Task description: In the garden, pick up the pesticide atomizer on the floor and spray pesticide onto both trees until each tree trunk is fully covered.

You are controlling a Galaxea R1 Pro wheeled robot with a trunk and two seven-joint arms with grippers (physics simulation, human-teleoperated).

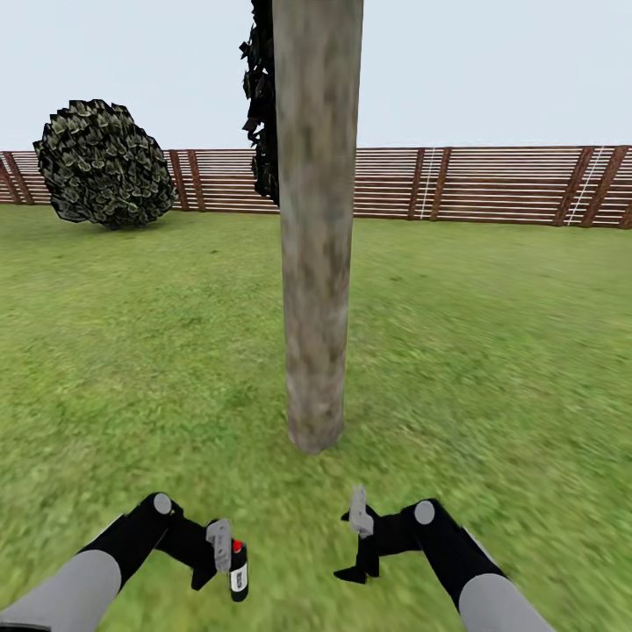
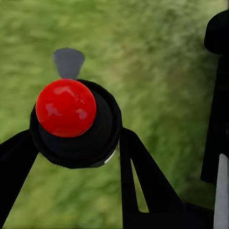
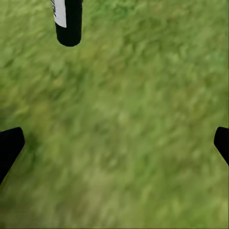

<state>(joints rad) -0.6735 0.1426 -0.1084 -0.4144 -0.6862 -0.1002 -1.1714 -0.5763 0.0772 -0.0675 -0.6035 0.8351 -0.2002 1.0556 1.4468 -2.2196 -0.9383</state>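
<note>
Gripping the pesticide atomizer (image 1: 238,570), the left hand (image 1: 221,549) hangs low over the lawn (image 1: 491,351) at the bottom of the head view, its fingers (image 2: 143,176) closed on the small black bottle. The atomizer has a red cap (image 2: 66,108) and a white label, and it hangs roughly upright; what it holds inside cannot be seen through its dark body. Seen from the left wrist, the red cap sits on the black collar with a grey nozzle tab (image 2: 68,61) sticking out past it, and the bottle's lower body is hidden beneath. The right hand (image 1: 359,549) is open and empty, its dark fingertips (image 3: 9,145) spread wide apart over blurred grass, with the atomizer's bottom end at that picture's edge. Straight ahead stands the tree trunk (image 1: 318,219), pale and mottled, rooted in the lawn close in front of both hands; its top is cut off by the frame. Dark foliage (image 1: 262,96) is partly hidden behind it. A round shrub (image 1: 104,163) sits before the slatted fence (image 1: 491,184).
</note>
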